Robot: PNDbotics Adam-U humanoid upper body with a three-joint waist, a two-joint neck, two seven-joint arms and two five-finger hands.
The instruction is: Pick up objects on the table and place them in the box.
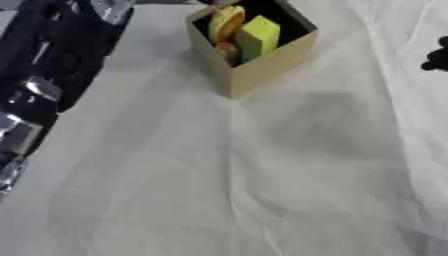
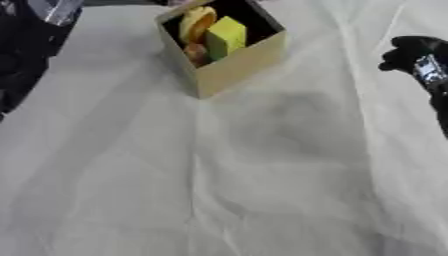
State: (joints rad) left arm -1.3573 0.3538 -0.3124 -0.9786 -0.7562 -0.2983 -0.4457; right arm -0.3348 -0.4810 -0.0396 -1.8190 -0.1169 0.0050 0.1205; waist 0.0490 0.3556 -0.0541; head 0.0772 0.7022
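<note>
A tan cardboard box [image 1: 262, 67] stands at the top middle of the white cloth-covered table, turned corner-on to me. Inside it lie a curved yellow piece [image 1: 226, 21], a yellow-green block [image 1: 260, 37] and a small orange thing [image 1: 229, 50]. My right hand [image 2: 418, 57] shows as a black shape at the right edge, level with the box and well apart from it, with nothing visible in it. My left arm [image 1: 52, 60], black with silver joints, runs down the left edge. I cannot make out its hand.
The white cloth [image 1: 236, 190] is creased and covers the whole near part of the table. A faint grey shadow [image 1: 319, 125] lies on it below the box.
</note>
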